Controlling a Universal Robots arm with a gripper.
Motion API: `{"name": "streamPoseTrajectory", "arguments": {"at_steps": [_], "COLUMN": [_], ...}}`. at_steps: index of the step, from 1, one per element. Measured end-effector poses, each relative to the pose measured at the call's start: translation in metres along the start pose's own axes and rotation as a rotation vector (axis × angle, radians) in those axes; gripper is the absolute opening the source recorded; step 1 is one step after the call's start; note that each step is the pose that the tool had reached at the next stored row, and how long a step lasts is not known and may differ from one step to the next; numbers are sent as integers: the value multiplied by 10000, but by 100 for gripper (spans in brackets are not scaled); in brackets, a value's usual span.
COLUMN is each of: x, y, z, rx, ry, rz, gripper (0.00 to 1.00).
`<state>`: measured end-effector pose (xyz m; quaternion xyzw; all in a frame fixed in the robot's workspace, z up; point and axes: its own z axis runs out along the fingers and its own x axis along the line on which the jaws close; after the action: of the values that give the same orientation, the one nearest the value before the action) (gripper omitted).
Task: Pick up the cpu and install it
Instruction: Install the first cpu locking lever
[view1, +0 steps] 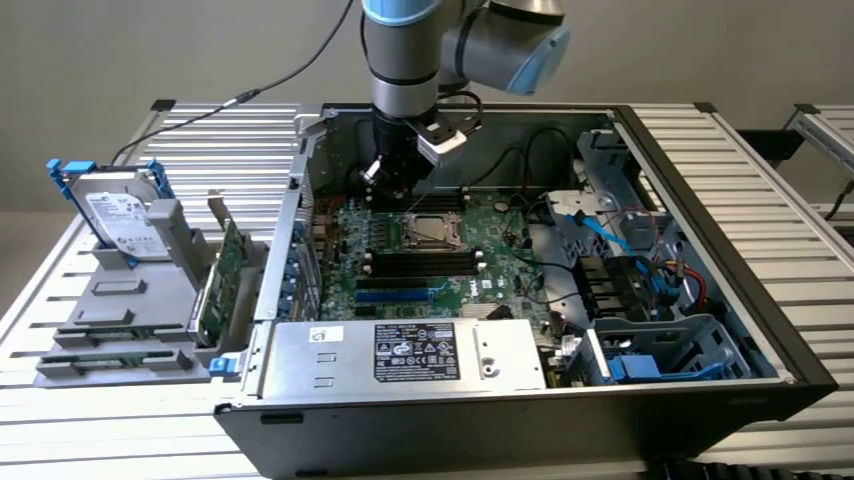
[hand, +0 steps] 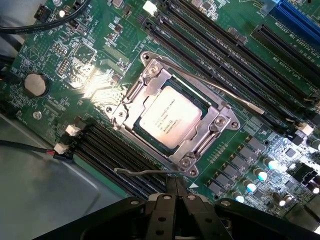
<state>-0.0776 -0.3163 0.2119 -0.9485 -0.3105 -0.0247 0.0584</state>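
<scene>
Silver cpu (hand: 170, 117) x1 in socket (hand: 175, 120), pincer (hand: 175, 192) above.

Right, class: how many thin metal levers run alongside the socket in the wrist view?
2. One lever runs along the socket's side away from the gripper; the other lies along the side nearest it. The cpu sits between them. None looks hidden.
</scene>
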Motion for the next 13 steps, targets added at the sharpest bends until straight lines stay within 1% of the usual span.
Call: {"name": "streamPoseTrajectory", "arguments": {"at_steps": [7, 13], "x": [49, 73], "y": [47, 115], "z": [30, 43], "rx": [41, 70], "ry": [29, 52], "rz": [1, 1], "gripper": [11, 11]}}
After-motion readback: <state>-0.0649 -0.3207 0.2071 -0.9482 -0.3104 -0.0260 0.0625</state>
